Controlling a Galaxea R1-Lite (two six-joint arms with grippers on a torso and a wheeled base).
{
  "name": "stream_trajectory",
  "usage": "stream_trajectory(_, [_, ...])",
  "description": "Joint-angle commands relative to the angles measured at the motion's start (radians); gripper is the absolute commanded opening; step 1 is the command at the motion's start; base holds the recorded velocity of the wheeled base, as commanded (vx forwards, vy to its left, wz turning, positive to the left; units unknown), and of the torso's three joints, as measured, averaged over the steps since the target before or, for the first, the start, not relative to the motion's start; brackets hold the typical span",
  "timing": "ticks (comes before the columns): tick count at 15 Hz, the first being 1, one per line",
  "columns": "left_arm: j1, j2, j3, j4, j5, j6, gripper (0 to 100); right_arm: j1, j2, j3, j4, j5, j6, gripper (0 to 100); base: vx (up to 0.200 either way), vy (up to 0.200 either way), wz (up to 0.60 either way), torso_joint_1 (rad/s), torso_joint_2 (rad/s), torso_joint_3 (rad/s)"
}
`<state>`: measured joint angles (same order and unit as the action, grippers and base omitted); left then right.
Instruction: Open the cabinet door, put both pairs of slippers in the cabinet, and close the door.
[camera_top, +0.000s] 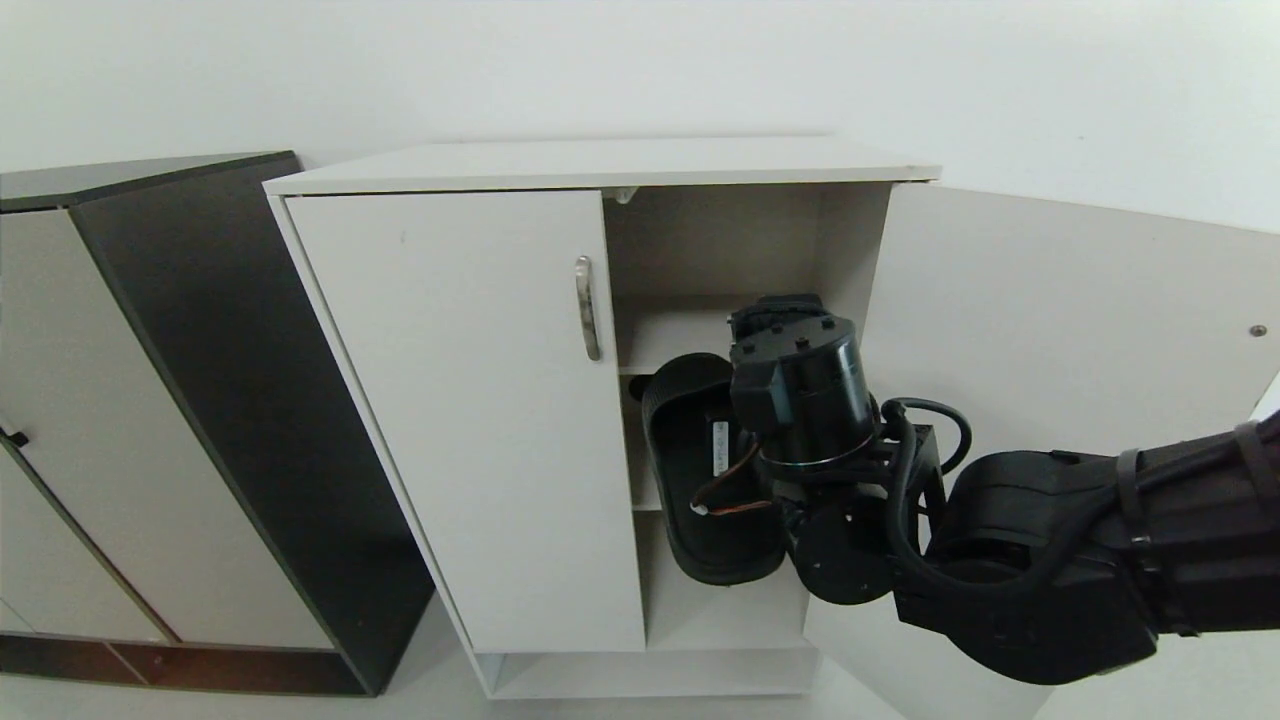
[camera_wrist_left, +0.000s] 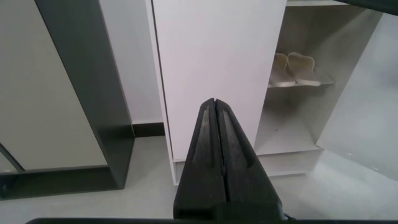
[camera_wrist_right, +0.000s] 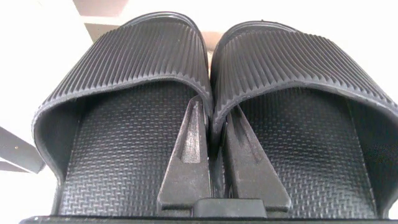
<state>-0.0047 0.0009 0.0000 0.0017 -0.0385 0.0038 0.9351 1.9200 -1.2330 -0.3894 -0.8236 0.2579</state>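
Note:
A white cabinet (camera_top: 600, 165) stands with its right door (camera_top: 1050, 320) swung open and its left door (camera_top: 460, 400) shut. My right gripper (camera_wrist_right: 213, 109) is shut on the pair of black slippers (camera_wrist_right: 149, 81), pinching their two inner walls together. In the head view the black slippers (camera_top: 700, 470) hang at the cabinet's opening, in front of the lower shelves, toes up. A pair of beige slippers (camera_wrist_left: 297, 68) lies on a shelf inside the cabinet. My left gripper (camera_wrist_left: 214, 102) is shut on nothing, low and back from the closed left door (camera_wrist_left: 211, 56).
A grey and black cabinet (camera_top: 240, 400) stands directly left of the white one. The left door's metal handle (camera_top: 587, 307) is beside the opening. The upper shelf (camera_top: 670, 345) holds nothing. Bare floor (camera_wrist_left: 348, 193) lies in front of the cabinet.

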Motion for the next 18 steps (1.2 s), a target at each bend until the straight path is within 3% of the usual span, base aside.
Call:
stream_trajectory(1, [0.000, 0.001, 0.000, 0.000, 0.000, -0.001, 0, -0.004, 0.002, -0.008, 0.000, 0.000, 0.000, 0, 0.200, 0.000, 0.00, -0.002, 0.01, 0.007])
stream_trajectory(11, [0.000, 0.001, 0.000, 0.000, 0.000, -0.001, 0, -0.010, 0.013, -0.008, -0.006, 0.000, -0.003, 0, 0.200, 0.000, 0.00, 0.001, 0.00, 0.002])
stream_trajectory(18, [0.000, 0.001, 0.000, 0.000, 0.000, -0.001, 0, -0.062, 0.094, -0.060, -0.031, 0.009, -0.002, 0, 0.000, 0.000, 0.00, 0.000, 0.00, 0.000])
